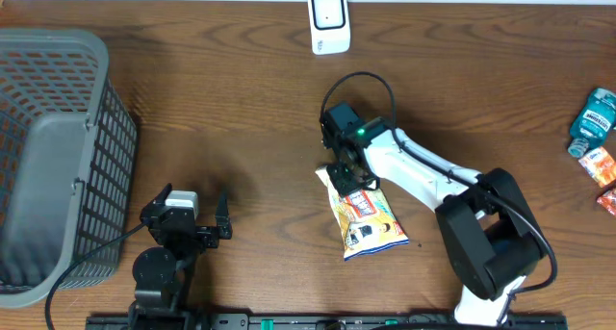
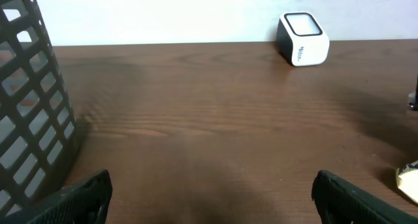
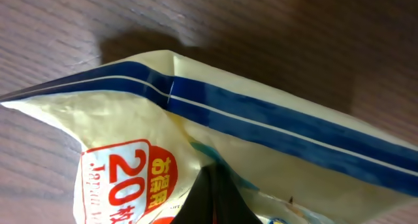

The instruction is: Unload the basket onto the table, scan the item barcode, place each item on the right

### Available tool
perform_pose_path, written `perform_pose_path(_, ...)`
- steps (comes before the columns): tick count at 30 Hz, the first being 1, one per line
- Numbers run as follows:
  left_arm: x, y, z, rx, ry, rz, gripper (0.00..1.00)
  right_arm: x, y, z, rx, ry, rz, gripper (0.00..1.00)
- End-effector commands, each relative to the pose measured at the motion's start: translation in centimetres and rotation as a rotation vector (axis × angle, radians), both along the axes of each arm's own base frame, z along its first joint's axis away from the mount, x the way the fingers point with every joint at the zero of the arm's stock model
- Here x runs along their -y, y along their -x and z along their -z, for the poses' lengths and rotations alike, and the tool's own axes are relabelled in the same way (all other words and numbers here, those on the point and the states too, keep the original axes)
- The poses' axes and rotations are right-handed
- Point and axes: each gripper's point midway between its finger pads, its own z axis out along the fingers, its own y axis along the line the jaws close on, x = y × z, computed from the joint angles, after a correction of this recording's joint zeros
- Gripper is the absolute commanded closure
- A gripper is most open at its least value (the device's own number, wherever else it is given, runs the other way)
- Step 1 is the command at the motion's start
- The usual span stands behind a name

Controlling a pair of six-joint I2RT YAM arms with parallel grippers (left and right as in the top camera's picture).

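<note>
The brown wooden table carries everything; a grey mesh basket stands at its left edge; the white right arm reaches from the near right toward the middle; the yellow snack bag lies flat near the table's centre, its printed face pinched between the closed fingers of the right gripper; the left gripper hangs near the front edge beside the basket, jaws spread wide, holding nothing; 1 white scanner sits at the far edge; 1 teal bottle and orange packets lie far right.
</note>
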Motion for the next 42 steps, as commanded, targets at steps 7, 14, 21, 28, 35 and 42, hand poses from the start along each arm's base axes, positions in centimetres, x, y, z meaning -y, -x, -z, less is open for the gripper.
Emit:
perform_pose_path(7, 0.0, 0.1, 1.2, -0.037, 0.003, 0.001, 0.02, -2.0, -1.9, -9.1, 0.091, -0.07, -0.055, 0.99)
perform_pose_path(14, 0.0, 0.1, 1.2, -0.037, 0.003, 0.001, 0.02, -3.8, -0.2, -10.9, 0.138, -0.12, -0.104, 0.99)
perform_pose_path(21, 0.0, 0.1, 1.2, -0.037, 0.003, 0.001, 0.02, -2.1, 1.1, -2.3, 0.054, -0.017, -0.043, 0.99)
perform_pose_path(28, 0.0, 0.1, 1.2, -0.037, 0.003, 0.001, 0.02, -2.4, 2.9, 3.4, -0.091, -0.021, -0.087, 0.99)
perform_pose_path(35, 0.0, 0.1, 1.2, -0.037, 0.003, 0.001, 0.02, -6.1, 1.7, 1.1, -0.082, -0.211, -0.173, 0.99)
perform_pose_path(42, 0.0, 0.1, 1.2, -0.037, 0.003, 0.001, 0.02, -7.3, -1.2, -7.5, 0.073, -0.342, -0.23, 0.99)
